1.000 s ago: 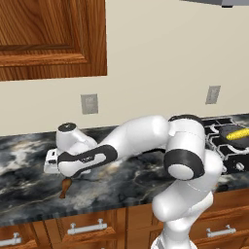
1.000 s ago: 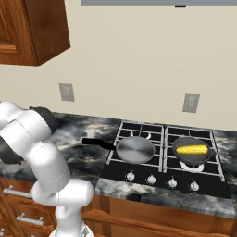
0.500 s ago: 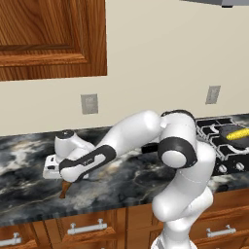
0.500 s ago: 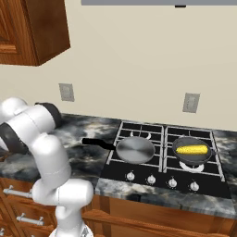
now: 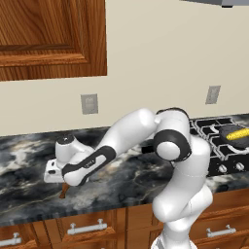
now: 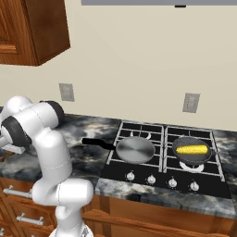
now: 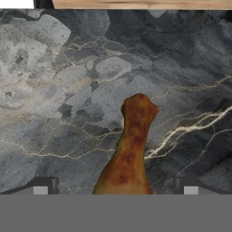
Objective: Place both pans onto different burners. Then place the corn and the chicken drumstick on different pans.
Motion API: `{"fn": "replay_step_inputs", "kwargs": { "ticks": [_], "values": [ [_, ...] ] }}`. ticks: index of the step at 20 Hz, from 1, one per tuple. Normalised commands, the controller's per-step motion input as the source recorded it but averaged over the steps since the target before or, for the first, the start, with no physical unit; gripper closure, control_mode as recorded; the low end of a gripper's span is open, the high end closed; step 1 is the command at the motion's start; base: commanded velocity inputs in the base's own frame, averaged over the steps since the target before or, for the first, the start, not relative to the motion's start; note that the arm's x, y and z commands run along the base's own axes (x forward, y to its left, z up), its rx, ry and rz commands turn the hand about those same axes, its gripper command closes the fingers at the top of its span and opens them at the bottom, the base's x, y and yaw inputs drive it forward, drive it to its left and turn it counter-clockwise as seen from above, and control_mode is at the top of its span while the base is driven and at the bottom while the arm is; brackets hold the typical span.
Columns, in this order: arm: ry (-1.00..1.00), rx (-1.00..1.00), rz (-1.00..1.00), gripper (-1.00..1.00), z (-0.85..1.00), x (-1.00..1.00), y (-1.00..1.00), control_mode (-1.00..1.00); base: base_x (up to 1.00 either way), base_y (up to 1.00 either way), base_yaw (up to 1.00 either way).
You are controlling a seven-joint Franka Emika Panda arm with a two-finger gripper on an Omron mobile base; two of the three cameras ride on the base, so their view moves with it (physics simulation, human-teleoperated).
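The reddish-brown chicken drumstick (image 7: 130, 149) lies on the dark marble counter, thin end pointing away from the hand. My gripper (image 7: 115, 188) is open just above it, one fingertip on each side and well clear of the meat. In the left base view the gripper (image 5: 64, 184) hangs low over the drumstick (image 5: 62, 193) near the counter's front edge, far left of the cooktop. The light silver pan (image 6: 134, 149) sits on the front left burner with its handle pointing left. The darker pan (image 6: 191, 150) sits on the rear right burner and holds the yellow corn (image 6: 191, 149).
The rear left burner is bare. A row of silver knobs (image 6: 161, 179) lines the cooktop's front. A wooden wall cabinet (image 5: 51, 36) hangs above the counter, and my arm's elbow (image 5: 170, 143) arches over the counter between the drumstick and the cooktop.
The arm's elbow has swung leftward and the hand has settled slightly lower over the drumstick. The drumstick, both pans and the corn lie where they were.
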Motion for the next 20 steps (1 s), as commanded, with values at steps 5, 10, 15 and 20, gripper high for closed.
{"fn": "replay_step_inputs", "kwargs": {
  "ticks": [5,10,15,20],
  "values": [
    [0.0,0.0,0.0,-1.0,-0.25,0.0,0.04,-1.0,0.0,0.0,0.0],
    [0.0,-0.02,0.0,1.0,-0.17,0.0,0.08,-1.0,0.0,0.0,0.0],
    [0.0,0.0,0.0,1.0,0.0,0.0,0.0,-1.0,0.0,0.0,0.0],
    [-0.05,0.0,0.02,1.0,0.25,0.0,-0.1,-1.0,0.0,0.0,0.0]
  ]
}}
